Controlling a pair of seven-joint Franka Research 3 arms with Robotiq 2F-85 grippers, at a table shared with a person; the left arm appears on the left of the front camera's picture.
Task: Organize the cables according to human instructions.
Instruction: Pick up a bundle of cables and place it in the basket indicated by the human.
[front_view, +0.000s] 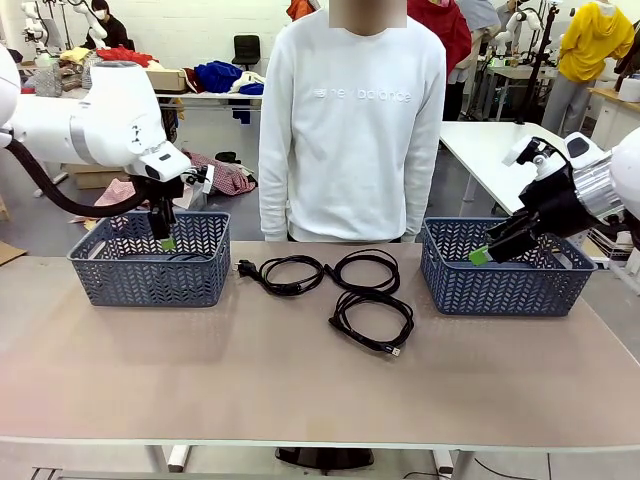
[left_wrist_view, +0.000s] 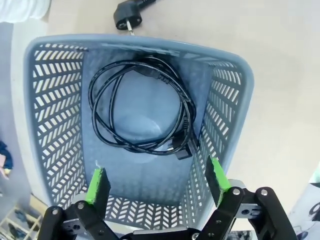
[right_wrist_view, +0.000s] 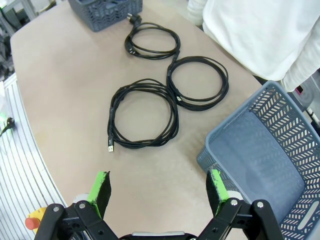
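On table (front_view: 300, 390), between left basket (front_view: 150, 265) and right basket (front_view: 500, 280): three cables (front_view: 372, 320) coiled loose; fourth cable (left_wrist_view: 142, 112) inside left basket. Left pincer (left_wrist_view: 155, 182) spread, empty, above it. Right pincer (front_view: 480, 256) spread, empty, over right basket. Drop-off looks done; next: await cue, reach for a mid-table coil.

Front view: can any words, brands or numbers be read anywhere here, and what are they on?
"new balance": faint, tone-on-tone lettering across the chest of the person's white sweatshirt.
No readable print on the left basket, the right basket or the cables.
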